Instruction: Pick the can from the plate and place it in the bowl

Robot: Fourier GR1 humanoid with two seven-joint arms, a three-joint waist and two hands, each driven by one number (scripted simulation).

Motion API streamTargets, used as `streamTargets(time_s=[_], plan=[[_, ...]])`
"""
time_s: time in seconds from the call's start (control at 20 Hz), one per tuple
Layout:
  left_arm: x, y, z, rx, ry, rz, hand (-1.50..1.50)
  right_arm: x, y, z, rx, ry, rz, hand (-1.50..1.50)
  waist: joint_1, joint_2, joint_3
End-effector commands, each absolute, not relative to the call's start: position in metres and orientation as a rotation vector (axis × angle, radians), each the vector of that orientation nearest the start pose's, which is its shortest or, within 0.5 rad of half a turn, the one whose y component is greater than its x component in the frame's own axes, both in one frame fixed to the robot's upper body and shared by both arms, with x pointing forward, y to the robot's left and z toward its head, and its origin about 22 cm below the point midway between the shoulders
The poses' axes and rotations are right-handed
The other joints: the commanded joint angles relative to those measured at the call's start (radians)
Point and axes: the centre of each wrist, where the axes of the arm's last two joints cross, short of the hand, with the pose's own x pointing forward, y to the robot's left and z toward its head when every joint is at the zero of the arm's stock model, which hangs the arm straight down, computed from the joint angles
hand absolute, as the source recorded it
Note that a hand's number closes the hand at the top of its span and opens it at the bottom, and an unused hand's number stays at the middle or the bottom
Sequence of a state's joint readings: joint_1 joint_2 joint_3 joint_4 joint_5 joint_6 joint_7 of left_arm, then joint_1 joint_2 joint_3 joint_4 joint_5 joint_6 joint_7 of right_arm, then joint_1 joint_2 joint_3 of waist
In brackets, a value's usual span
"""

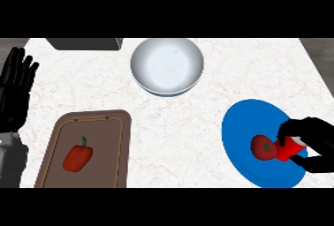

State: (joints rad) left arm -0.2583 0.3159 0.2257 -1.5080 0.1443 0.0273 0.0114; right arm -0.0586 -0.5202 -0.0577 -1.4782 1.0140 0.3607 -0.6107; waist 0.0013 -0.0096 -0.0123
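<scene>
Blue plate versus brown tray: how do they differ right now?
The round blue plate lies at the counter's right; the rectangular brown tray with rounded corners lies at the left. The plate carries a red tomato and the red can, with the right robot hand curled round the can; the tray carries only a red bell pepper, and no hand touches it. Both lie flat on the white marbled counter, each holding a red vegetable.

You have bare counter (pixel 195 114) between blue plate (pixel 251 128) at the right edge and white bowl (pixel 167 65) near the far edge, tomato (pixel 262 146) crowds the plate, tray (pixel 88 150) with pepper (pixel 78 158) blocks the near-left, dark box (pixel 85 43) at far-left corner.
</scene>
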Motion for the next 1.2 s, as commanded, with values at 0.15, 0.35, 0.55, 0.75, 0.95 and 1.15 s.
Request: streamTargets(time_s=[0.15,0.35,0.55,0.75,0.95,1.15], plan=[[0.297,0.328,0.089,0.250,-1.784,0.046,0.00,0.249,-0.395,0.054,-0.711,-1.218,1.391,1.50,-0.010,0.010,0.012],[0.286,0.332,0.080,0.267,-1.778,0.052,0.00,0.222,-0.428,0.034,-0.957,-0.829,1.046,1.50,-0.033,0.009,0.009],[0.291,0.335,0.084,0.274,-1.779,0.054,0.00,0.231,-0.411,0.059,-1.090,-0.799,0.910,1.50,-0.016,0.008,0.010],[0.294,0.333,0.083,0.252,-1.783,0.050,0.00,0.219,-0.391,0.104,-1.233,-0.862,0.821,1.50,-0.016,0.005,0.011],[0.285,0.334,0.086,0.256,-1.777,0.041,0.00,0.194,-0.376,0.154,-1.196,-1.032,0.824,1.50,-0.014,0.002,0.011],[0.289,0.323,0.088,0.251,-1.780,0.027,0.00,0.184,-0.345,0.193,-1.224,-1.230,0.810,1.50,-0.014,0.002,0.011]])
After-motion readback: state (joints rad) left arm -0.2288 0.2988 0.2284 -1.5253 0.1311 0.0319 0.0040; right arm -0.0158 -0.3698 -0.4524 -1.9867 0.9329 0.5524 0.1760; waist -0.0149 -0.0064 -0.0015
